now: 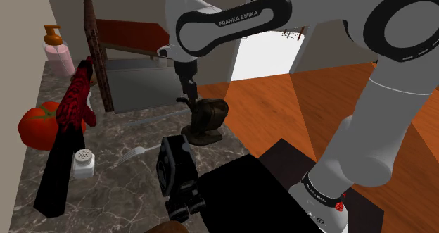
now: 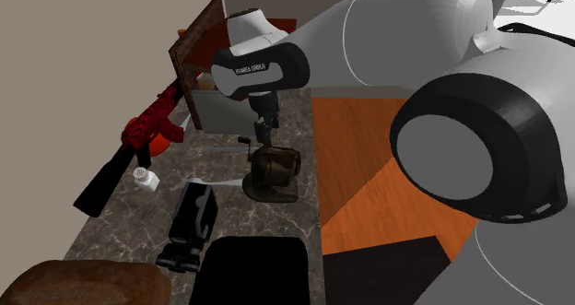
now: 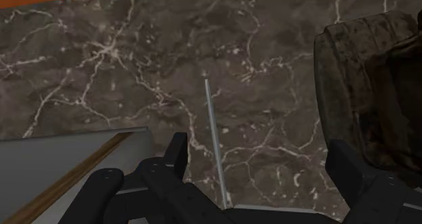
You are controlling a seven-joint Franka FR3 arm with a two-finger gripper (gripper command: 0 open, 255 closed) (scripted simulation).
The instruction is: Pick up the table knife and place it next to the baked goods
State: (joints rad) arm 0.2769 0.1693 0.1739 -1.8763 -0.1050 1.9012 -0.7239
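Now, starting at the shoulder view's left, you have a pink soap dispenser [image 1: 56, 50] by the wall, a red tomato [image 1: 36, 124] below it, and a long red-and-black object [image 1: 69, 129] lying slantwise across the dark marble bench [image 1: 119, 189]. Just beside its lower end stands a small white shaker [image 1: 84, 162], and further right a fork [image 1: 138, 153] lies flat. Behind these you see the grey-panelled box standing on the bench. The table knife [image 3: 215, 141] lies flat on the marble beside the box's edge, a thin grey strip. The gripper [image 3: 260, 145] hangs directly over it with its fingers [image 3: 177, 151] spread apart; the knife runs between them, nearer one finger, and neither visibly touches it, so nothing is clasped. Just beside the gripper on the right sits a dark brown lumpy object [image 1: 208, 117]. A black boxy device [image 1: 177, 172] rests nearer the stand [image 1: 246, 196]. The brown loaf [image 2: 83, 280] sits at the second exterior view's lower left corner, well apart from the knife.
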